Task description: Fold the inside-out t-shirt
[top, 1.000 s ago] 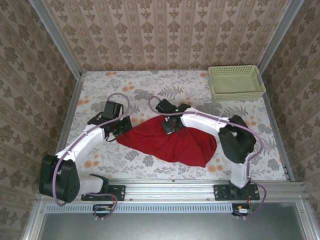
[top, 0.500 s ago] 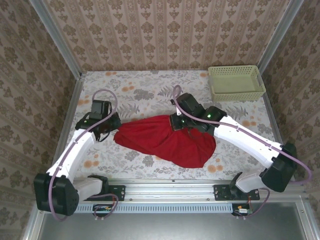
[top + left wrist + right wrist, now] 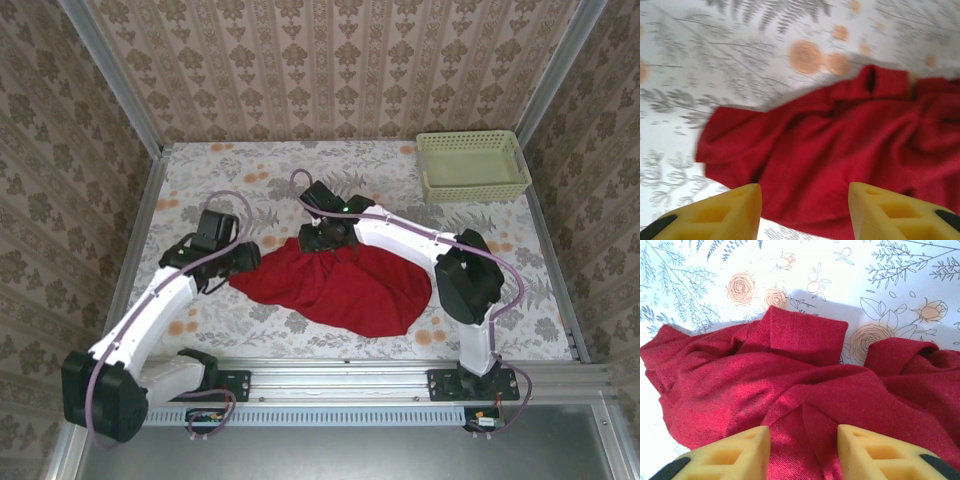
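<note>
The crumpled inside-out t-shirt (image 3: 350,288) lies on the floral worktop (image 3: 270,165), beneath and ahead of both pincers. The left pincer (image 3: 804,189) stands parted over its edge, gripping nothing. The right pincer (image 3: 803,430) likewise gapes empty above the cloth.

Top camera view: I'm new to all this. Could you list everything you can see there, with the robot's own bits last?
t-shirt: one, red, crumpled mid-table
basket: one, pale green, table's far right corner
table: one, white floral cover, under everything
walls: three, beige patterned, around the table
rail: one, silver, near edge
left arm: one, white and black, at the shirt's left end
right arm: one, white and black, at the shirt's far edge
left gripper: one, yellow fingers, open above the shirt
right gripper: one, yellow fingers, open above the shirt
</note>
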Robot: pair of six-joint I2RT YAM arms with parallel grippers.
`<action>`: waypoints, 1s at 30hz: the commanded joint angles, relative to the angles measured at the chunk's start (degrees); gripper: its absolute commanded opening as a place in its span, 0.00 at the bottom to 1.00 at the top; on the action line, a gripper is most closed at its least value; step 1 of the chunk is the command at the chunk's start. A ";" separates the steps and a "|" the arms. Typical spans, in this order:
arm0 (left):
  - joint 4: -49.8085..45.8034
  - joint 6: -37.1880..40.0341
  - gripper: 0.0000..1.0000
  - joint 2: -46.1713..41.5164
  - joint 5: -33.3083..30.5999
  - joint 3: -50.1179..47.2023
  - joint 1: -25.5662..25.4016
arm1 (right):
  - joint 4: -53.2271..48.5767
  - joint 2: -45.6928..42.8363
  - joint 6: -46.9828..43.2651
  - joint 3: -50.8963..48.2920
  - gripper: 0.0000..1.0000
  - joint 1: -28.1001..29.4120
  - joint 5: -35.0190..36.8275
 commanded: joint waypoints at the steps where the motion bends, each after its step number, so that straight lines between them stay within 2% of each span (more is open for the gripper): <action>1: 6.64 -1.62 0.50 -0.65 2.14 -2.01 -6.80 | -1.85 -4.32 -0.25 -1.62 0.44 0.07 0.48; 4: 12.56 -3.86 0.50 2.69 2.77 -2.49 -12.71 | 0.23 -8.97 -1.01 -8.24 0.39 0.02 1.11; 8: 21.27 -7.01 0.49 7.89 5.64 -2.61 -16.24 | 2.12 -13.07 -0.60 -14.91 0.35 -0.06 0.95; 13: 29.18 -8.73 0.49 12.88 6.93 -2.08 -18.72 | 5.04 -15.19 0.72 -20.00 0.44 -0.55 5.02; 18: 31.26 -10.92 0.46 17.81 6.51 -1.34 -19.22 | 7.44 -13.80 1.96 -21.84 0.47 -1.16 6.86; 20: 31.09 -11.34 0.43 19.85 6.39 -0.95 -19.43 | 7.93 -13.57 2.28 -22.20 0.43 -1.42 6.93; 26: 29.71 -11.97 0.35 23.87 4.70 -0.14 -20.22 | 9.91 -13.93 2.39 -23.45 0.23 -1.84 6.20; 29: 29.68 -12.06 0.28 24.06 4.36 -0.31 -20.22 | 10.12 -13.35 2.89 -23.74 0.22 -1.81 5.96; 30: 29.57 -11.86 0.25 23.93 4.13 -0.40 -20.20 | 10.33 -13.26 3.04 -23.99 0.25 -1.80 6.13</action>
